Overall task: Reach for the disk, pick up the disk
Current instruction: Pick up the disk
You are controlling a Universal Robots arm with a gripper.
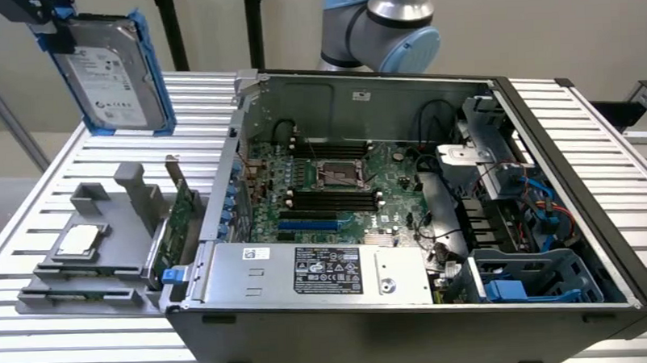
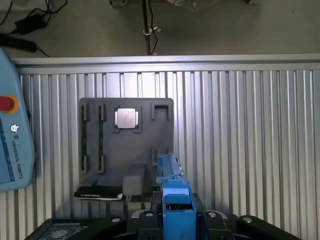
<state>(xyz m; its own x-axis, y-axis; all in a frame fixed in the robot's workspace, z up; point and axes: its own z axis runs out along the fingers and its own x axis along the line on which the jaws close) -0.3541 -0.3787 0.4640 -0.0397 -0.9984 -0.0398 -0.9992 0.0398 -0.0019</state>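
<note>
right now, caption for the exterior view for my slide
The gripper holds the disk above the slatted table, to the exterior view's left of the open computer case.

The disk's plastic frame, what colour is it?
Blue, running round the silver-grey disk; the exterior view shows it best.

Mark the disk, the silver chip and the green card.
disk [image 1: 113, 72], exterior view, on its white label.
silver chip [image 2: 127, 118], wrist view, centre of its top face.
green card [image 1: 182, 217], exterior view, middle of its green side.
</note>
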